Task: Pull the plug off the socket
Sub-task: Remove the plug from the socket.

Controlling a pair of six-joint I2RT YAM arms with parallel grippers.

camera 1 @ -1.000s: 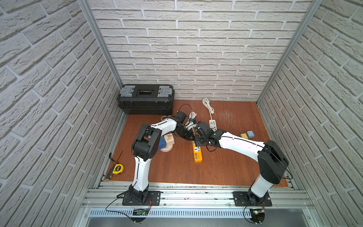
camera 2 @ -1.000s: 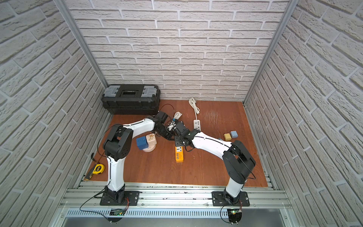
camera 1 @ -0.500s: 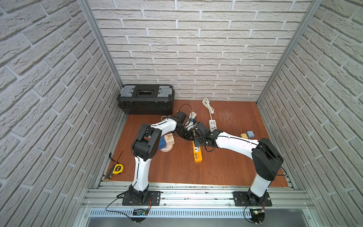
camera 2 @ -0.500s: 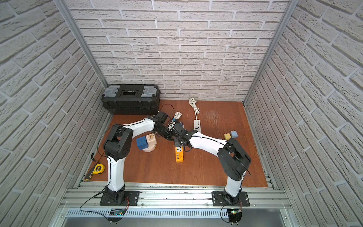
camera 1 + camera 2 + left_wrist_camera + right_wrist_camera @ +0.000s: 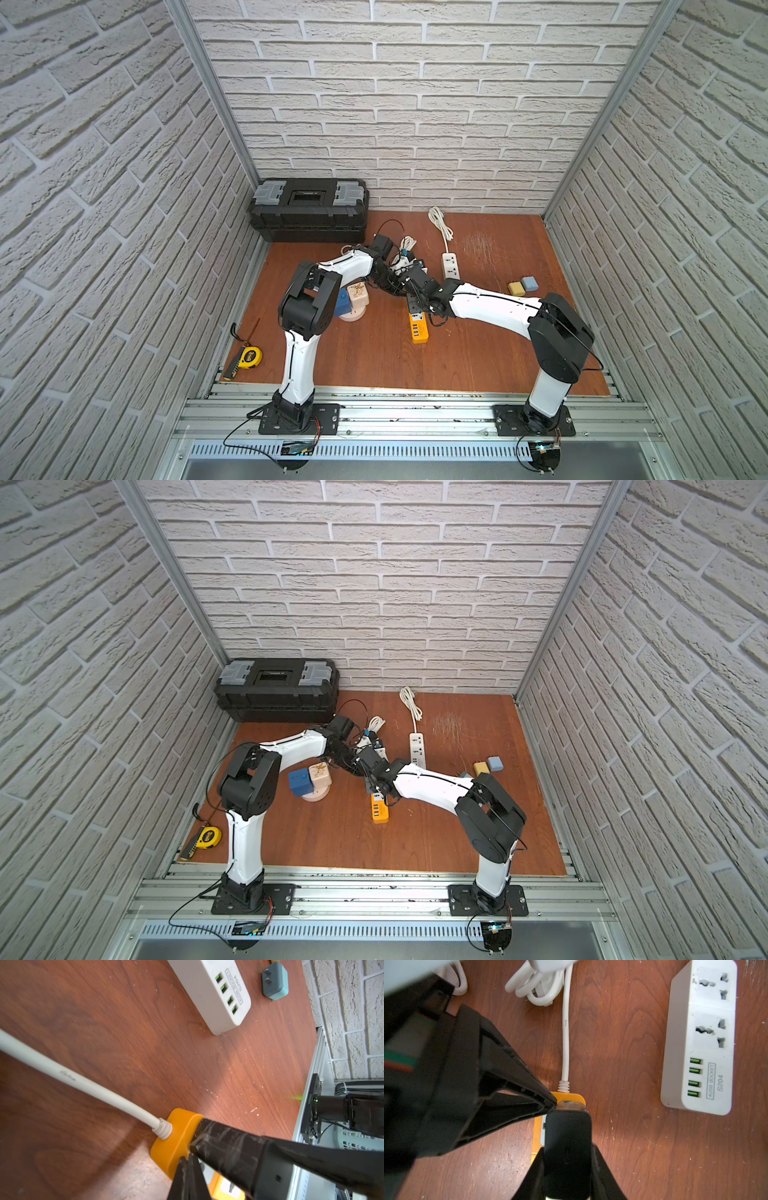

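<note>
Plugs: one black plug (image 5: 568, 1126), clamped between the right gripper (image 5: 568, 1148) fingers.
Sockets: two. An orange strip (image 5: 172, 1147) under the clenched, empty left gripper (image 5: 191, 1151); a white strip (image 5: 702, 1043) beside.

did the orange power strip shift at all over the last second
No. The orange power strip sits where it was beside the white power strip, with the black plug still in it.
</note>
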